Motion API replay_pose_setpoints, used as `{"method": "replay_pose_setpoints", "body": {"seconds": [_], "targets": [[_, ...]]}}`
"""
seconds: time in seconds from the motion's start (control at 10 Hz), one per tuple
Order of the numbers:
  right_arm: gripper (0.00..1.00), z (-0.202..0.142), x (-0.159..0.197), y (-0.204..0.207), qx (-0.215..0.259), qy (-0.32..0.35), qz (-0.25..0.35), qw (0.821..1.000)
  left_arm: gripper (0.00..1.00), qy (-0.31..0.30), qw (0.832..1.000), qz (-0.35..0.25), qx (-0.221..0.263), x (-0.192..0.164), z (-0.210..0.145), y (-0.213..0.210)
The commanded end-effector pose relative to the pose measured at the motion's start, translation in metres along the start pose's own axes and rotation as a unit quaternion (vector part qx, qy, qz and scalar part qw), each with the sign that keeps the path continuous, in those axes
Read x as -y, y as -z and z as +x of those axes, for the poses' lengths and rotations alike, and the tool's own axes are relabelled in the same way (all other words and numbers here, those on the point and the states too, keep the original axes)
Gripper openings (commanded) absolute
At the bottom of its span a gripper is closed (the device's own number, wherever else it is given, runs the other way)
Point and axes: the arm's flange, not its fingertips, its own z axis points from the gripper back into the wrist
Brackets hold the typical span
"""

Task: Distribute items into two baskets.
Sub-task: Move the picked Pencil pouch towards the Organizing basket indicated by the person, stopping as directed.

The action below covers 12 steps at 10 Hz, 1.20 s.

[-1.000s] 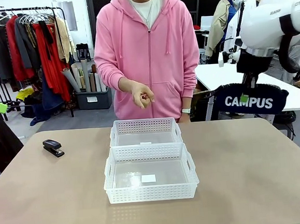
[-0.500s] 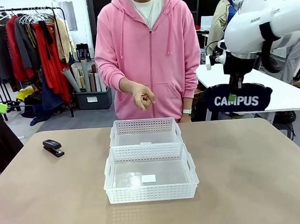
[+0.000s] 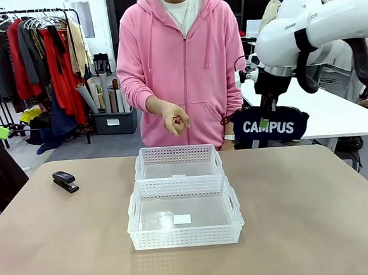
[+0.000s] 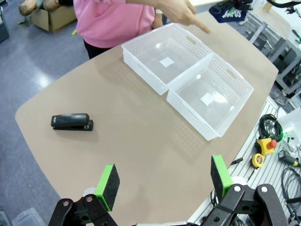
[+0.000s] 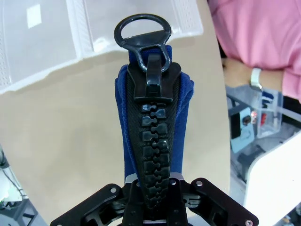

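Aloft, pouch (image 3: 269, 125) right of far basket (image 3: 217, 160) rim, open tabletop (image 3: 317, 203) below.

Right pincer (image 3: 265, 123) grips CAMPUS pouch (image 3: 280, 127) aloft, right of the far basket (image 3: 177, 149).

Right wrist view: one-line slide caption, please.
Right gripper shut on the navy zip pouch, its ring pull pointing toward the two white baskets on the table.

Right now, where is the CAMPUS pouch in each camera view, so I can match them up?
Front: pouch upper right, hanging from the right claw.
Left wrist: far off, top right corner.
Right wrist: centre, zip facing camera.
Shared landmark: the white baskets.
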Motion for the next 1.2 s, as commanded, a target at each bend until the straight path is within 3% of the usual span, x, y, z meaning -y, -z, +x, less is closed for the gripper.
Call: {"method": "replay_pose_setpoints", "body": {"seconds": [0.0,0.8,1.0,1.1], "targets": [[0.0,0.007,0.014,0.004,0.033,-0.016,0.03,0.999,1.0,0.006,1.0,-0.007,0.008,-0.001,0.0,0.0],[0.0,0.05,0.031,0.05,0.065,-0.076,0.087,0.991,1.0,0.006,1.0,-0.007,0.008,-0.001,0.0,0.0],[0.0,-0.008,0.007,0.018,0.034,-0.037,0.061,0.997,1.0,0.006,1.0,-0.007,0.008,-0.001,0.0,0.0],[0.0,-0.038,-0.013,0.005,0.043,-0.042,0.079,0.995,1.0,0.006,1.0,-0.007,0.008,-0.001,0.0,0.0]]}}
